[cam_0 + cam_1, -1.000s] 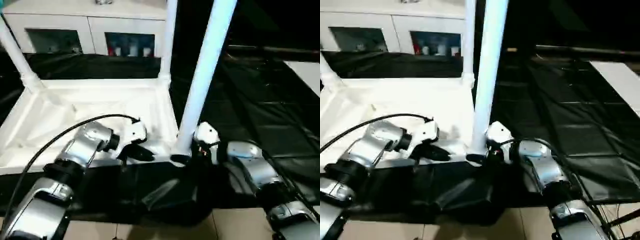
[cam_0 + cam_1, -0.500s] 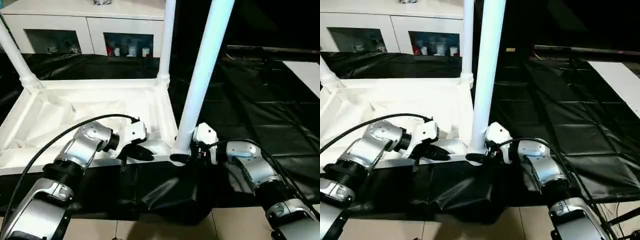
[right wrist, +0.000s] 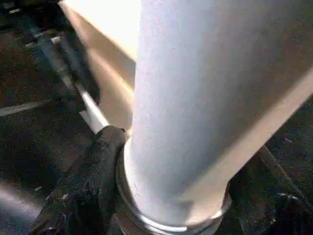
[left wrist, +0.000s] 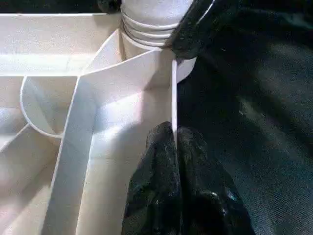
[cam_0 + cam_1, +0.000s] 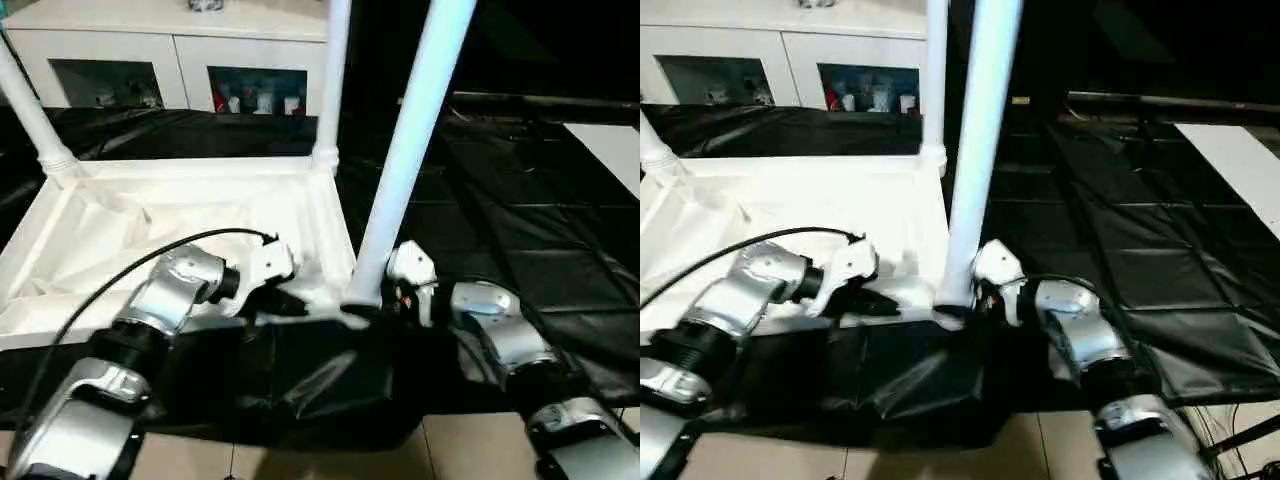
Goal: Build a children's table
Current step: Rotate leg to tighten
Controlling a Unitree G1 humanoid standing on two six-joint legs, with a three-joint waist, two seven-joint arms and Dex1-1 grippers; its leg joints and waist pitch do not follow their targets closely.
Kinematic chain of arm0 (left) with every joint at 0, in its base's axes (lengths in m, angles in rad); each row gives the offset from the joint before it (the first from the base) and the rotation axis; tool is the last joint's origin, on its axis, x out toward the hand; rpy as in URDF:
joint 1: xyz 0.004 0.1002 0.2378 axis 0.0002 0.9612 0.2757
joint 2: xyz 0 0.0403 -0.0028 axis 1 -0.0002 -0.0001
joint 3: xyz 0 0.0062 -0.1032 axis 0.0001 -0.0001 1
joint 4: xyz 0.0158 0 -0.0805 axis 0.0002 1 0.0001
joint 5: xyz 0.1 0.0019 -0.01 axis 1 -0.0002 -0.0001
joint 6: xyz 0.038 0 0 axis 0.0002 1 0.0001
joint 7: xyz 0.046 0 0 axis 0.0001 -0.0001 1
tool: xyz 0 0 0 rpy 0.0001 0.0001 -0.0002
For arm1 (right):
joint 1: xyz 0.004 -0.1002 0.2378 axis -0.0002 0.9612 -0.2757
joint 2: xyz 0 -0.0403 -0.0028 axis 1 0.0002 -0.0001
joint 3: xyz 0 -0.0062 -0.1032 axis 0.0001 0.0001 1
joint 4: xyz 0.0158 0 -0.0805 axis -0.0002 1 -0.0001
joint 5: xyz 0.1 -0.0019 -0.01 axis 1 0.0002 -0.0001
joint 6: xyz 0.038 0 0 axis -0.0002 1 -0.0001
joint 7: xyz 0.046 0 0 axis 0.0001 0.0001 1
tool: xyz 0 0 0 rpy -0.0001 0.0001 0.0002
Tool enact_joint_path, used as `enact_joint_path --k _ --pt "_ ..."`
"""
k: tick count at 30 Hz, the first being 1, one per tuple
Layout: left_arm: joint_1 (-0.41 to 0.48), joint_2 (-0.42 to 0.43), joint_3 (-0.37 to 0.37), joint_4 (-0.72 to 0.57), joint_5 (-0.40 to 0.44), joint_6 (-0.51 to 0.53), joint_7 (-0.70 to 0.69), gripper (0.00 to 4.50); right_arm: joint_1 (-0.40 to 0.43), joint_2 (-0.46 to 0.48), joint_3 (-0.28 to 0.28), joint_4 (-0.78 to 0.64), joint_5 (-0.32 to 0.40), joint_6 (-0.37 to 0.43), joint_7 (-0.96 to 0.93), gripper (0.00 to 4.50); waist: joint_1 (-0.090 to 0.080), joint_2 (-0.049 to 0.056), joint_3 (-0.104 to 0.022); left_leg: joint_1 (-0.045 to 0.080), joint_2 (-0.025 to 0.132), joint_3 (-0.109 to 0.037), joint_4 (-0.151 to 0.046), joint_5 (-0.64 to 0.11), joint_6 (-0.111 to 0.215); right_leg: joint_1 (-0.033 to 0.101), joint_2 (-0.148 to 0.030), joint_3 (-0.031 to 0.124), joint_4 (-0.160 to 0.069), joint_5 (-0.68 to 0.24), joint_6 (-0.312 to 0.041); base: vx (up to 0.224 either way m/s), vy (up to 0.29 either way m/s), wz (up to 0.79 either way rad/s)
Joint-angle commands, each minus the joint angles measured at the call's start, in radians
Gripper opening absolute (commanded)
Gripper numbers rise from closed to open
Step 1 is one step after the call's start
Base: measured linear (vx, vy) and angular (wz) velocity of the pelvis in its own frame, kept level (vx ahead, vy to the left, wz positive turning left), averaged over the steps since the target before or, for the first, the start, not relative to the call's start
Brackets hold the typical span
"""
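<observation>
The white children's table top (image 5: 180, 215) lies upside down on the black sheet, ribs facing up. Legs stand in its far left socket (image 5: 30, 110), its far right socket (image 5: 332, 80) and its near right socket (image 5: 405, 160). My left gripper (image 5: 290, 305) is shut on the thin near rim (image 4: 173, 98) of the top, just beside the near right socket. My right gripper (image 5: 385, 295) is shut around the base of the near right leg (image 3: 195, 98), with one black finger (image 3: 93, 181) on each side of the tube.
A white cabinet with glass doors (image 5: 180, 60) stands behind the table. Black sheeting (image 5: 520, 220) covers the work table to the right, with a white panel (image 5: 610, 150) at the far right. Folds of black sheet (image 5: 320, 380) bunch below the table's near edge.
The near right corner, its leg and both grippers are at about the same place in the picture. The leg leans a little more to the right.
</observation>
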Motion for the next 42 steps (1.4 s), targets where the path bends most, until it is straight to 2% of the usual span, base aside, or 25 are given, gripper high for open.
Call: enact_joint_path --k 1,2,3,4,6,9,11,14,15,17,19,21,22,24,25,27,30,32,37,39,42 --pt "0.027 -0.048 -0.050 0.033 0.011 0.023 0.014 0.00 0.007 0.029 0.005 0.023 -0.008 0.024 -0.067 2.66 0.000 0.002 -0.045 0.012 0.015 0.003 -0.074 -0.314 0.003 0.031 -0.037 0.024 -0.073 -0.270 -0.203 0.000 0.000 0.00" --pt "0.022 -0.061 -0.051 0.041 0.016 0.028 0.037 0.00 0.010 0.045 0.003 0.030 -0.022 0.030 -0.120 2.66 -0.002 0.003 -0.046 0.012 0.014 0.004 -0.074 -0.317 -0.002 0.028 -0.036 0.025 -0.073 -0.271 -0.199 0.000 0.000 0.00" --pt "0.009 -0.087 -0.052 0.063 0.029 0.028 0.088 0.00 0.002 0.077 -0.012 0.056 -0.041 0.046 -0.231 2.66 -0.005 0.008 -0.045 0.012 0.014 0.001 -0.076 -0.325 -0.010 0.027 -0.036 0.025 -0.074 -0.281 -0.195 0.000 0.000 0.00" --pt "0.009 -0.087 -0.052 0.063 0.029 0.028 0.088 0.00 0.002 0.077 -0.012 0.056 -0.041 0.046 -0.231 2.66 -0.009 0.006 -0.043 0.012 0.013 0.003 -0.077 -0.331 -0.014 0.025 -0.035 0.025 -0.077 -0.291 -0.191 0.000 0.000 0.00" --pt "-0.013 -0.125 -0.044 0.105 0.047 0.015 0.172 0.00 -0.021 0.125 -0.053 0.098 -0.046 0.088 -0.378 2.66 -0.015 0.005 -0.042 0.014 0.011 -0.002 -0.079 -0.380 -0.028 0.022 -0.036 0.025 -0.083 -0.356 -0.172 0.000 0.000 0.00" --pt "-0.042 -0.169 -0.037 0.150 0.052 -0.007 0.217 0.00 -0.035 0.181 -0.094 0.115 -0.013 0.142 -0.462 2.66 -0.016 0.002 -0.042 0.015 0.010 -0.005 -0.080 -0.399 -0.028 0.019 -0.037 0.024 -0.088 -0.392 -0.157 0.000 0.000 0.00" --pt "-0.043 -0.172 -0.036 0.150 0.051 -0.004 0.212 0.00 -0.034 0.184 -0.093 0.113 -0.014 0.144 -0.465 2.66 -0.015 0.004 -0.042 0.013 0.011 -0.006 -0.081 -0.408 -0.026 0.018 -0.037 0.024 -0.091 -0.397 -0.149 0.000 0.000 0.00" --pt "-0.045 -0.170 -0.039 0.144 0.049 -0.010 0.199 0.00 -0.031 0.170 -0.074 0.106 -0.043 0.129 -0.470 2.66 -0.016 0.005 -0.043 0.012 0.012 -0.006 -0.082 -0.410 -0.028 0.018 -0.035 0.023 -0.088 -0.359 -0.154 0.000 0.000 0.00" --pt "-0.046 -0.166 -0.041 0.145 0.050 -0.027 0.192 0.00 -0.027 0.165 -0.077 0.100 -0.041 0.120 -0.456 3.22 -0.016 0.004 -0.044 0.012 0.011 -0.006 -0.081 -0.411 -0.026 0.019 -0.035 0.023 -0.087 -0.348 -0.156 0.000 0.000 0.00" --pt "-0.044 -0.160 -0.042 0.145 0.050 -0.043 0.180 0.00 -0.020 0.163 -0.094 0.085 -0.020 0.116 -0.439 3.36 -0.015 0.004 -0.045 0.011 0.011 -0.005 -0.081 -0.405 -0.021 0.020 -0.035 0.024 -0.086 -0.330 -0.162 0.000 0.000 0.00" --pt "-0.042 -0.156 -0.041 0.152 0.049 -0.068 0.168 0.00 -0.009 0.163 -0.121 0.052 0.006 0.122 -0.425 3.41 -0.010 0.003 -0.050 0.009 0.013 -0.003 -0.078 -0.360 -0.008 0.025 -0.037 0.026 -0.080 -0.264 -0.177 0.000 0.000 0.00" --pt "-0.043 -0.156 -0.039 0.156 0.047 -0.073 0.168 0.00 -0.007 0.162 -0.123 0.044 0.004 0.124 -0.431 3.70 -0.005 0.004 -0.052 0.011 0.014 0.002 -0.074 -0.305 0.001 0.026 -0.034 0.026 -0.073 -0.179 -0.197 0.000 0.000 0.00" --pt "-0.042 -0.156 -0.038 0.158 0.046 -0.080 0.166 0.00 -0.001 0.155 -0.125 0.027 0.005 0.123 -0.432 3.70 -0.004 0.004 -0.053 0.011 0.014 0.003 -0.073 -0.290 0.004 0.026 -0.033 0.026 -0.070 -0.154 -0.204 0.000 0.000 0.00" --pt "-0.042 -0.156 -0.038 0.159 0.046 -0.080 0.167 0.00 0.006 0.149 -0.127 0.011 0.009 0.125 -0.428 3.85 -0.003 0.004 -0.055 0.006 0.012 0.004 -0.069 -0.243 0.012 0.036 -0.033 0.025 -0.060 -0.083 -0.219 0.000 0.000 0.00" --pt "-0.044 -0.156 -0.037 0.161 0.047 -0.081 0.170 0.00 0.009 0.146 -0.128 0.005 0.010 0.123 -0.427 3.91 -0.001 0.005 -0.055 0.006 0.012 0.005 -0.069 -0.232 0.015 0.036 -0.033 0.024 -0.059 -0.069 -0.222 0.000 0.000 0.00" --pt "-0.047 -0.158 -0.036 0.166 0.047 -0.085 0.173 0.00 0.015 0.137 -0.127 -0.007 0.007 0.113 -0.420 4.21 -0.001 0.008 -0.053 0.007 0.012 0.005 -0.070 -0.235 0.018 0.036 -0.033 0.024 -0.061 -0.073 -0.225 0.000 0.000 0.00" --pt "-0.048 -0.158 -0.035 0.168 0.046 -0.090 0.169 0.00 0.024 0.125 -0.123 -0.028 0.005 0.108 -0.397 4.44 0.003 0.007 -0.049 0.008 0.013 0.005 -0.073 -0.268 0.012 0.035 -0.035 0.025 -0.067 -0.130 -0.213 0.000 0.000 0.00" --pt "-0.048 -0.157 -0.033 0.169 0.047 -0.097 0.164 0.00 0.035 0.109 -0.124 -0.054 0.008 0.114 -0.374 4.44 0.004 0.008 -0.050 0.009 0.014 0.005 -0.073 -0.274 0.010 0.035 -0.035 0.025 -0.068 -0.142 -0.207 0.000 0.000 0.00" --pt "-0.047 -0.145 -0.031 0.173 0.046 -0.110 0.155 0.00 0.048 0.053 -0.103 -0.100 0.013 0.106 -0.268 4.44 0.016 0.007 -0.052 0.008 0.012 0.007 -0.066 -0.229 0.025 0.039 -0.034 0.025 -0.062 -0.079 -0.213 0.000 0.000 0.00" --pt "-0.046 -0.142 -0.031 0.171 0.046 -0.111 0.151 0.00 0.050 0.040 -0.097 -0.110 0.014 0.102 -0.240 4.44 0.016 0.005 -0.052 0.004 0.011 0.006 -0.066 -0.211 0.032 0.043 -0.033 0.024 -0.058 -0.055 -0.216 0.000 0.000 0.00" --pt "-0.045 -0.139 -0.031 0.170 0.045 -0.112 0.147 0.00 0.053 0.030 -0.091 -0.121 0.012 0.100 -0.221 4.44 0.016 0.005 -0.051 0.007 0.012 0.007 -0.065 -0.214 0.035 0.040 -0.035 0.024 -0.060 -0.064 -0.221 0.000 0.000 0.00"
